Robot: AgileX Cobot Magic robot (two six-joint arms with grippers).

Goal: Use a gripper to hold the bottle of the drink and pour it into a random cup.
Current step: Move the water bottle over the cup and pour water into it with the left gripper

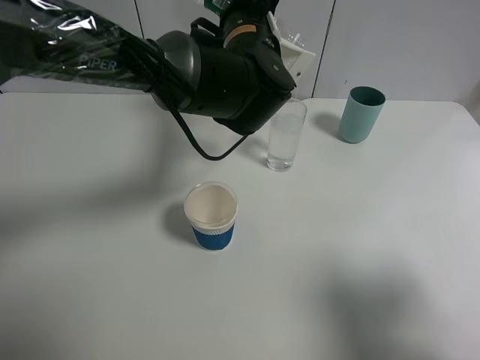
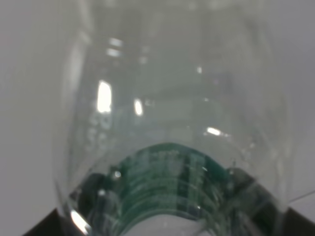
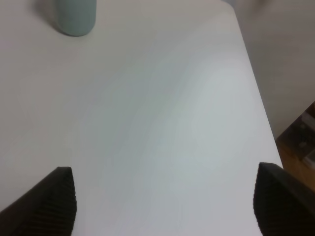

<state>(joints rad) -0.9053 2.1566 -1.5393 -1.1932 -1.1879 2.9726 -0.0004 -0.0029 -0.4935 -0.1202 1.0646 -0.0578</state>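
The bottle of the drink (image 2: 167, 123), clear plastic with a green label, fills the left wrist view, and my left gripper (image 2: 172, 228) is shut on it around the label. In the exterior high view the left arm's black end (image 1: 225, 75) hangs high above the table, just behind and over the cup (image 1: 286, 135), a tall clear glass; the arm hides most of the bottle there. My right gripper (image 3: 165, 201) hovers open over bare table, its two dark fingertips far apart with nothing between them.
A teal tumbler (image 1: 361, 114) stands at the back right, also seen as the tumbler (image 3: 75, 17) ahead of the right gripper. A white paper cup (image 1: 211, 216) with a blue sleeve stands in front of the glass. The table's right edge (image 3: 256, 98) runs beside the right gripper.
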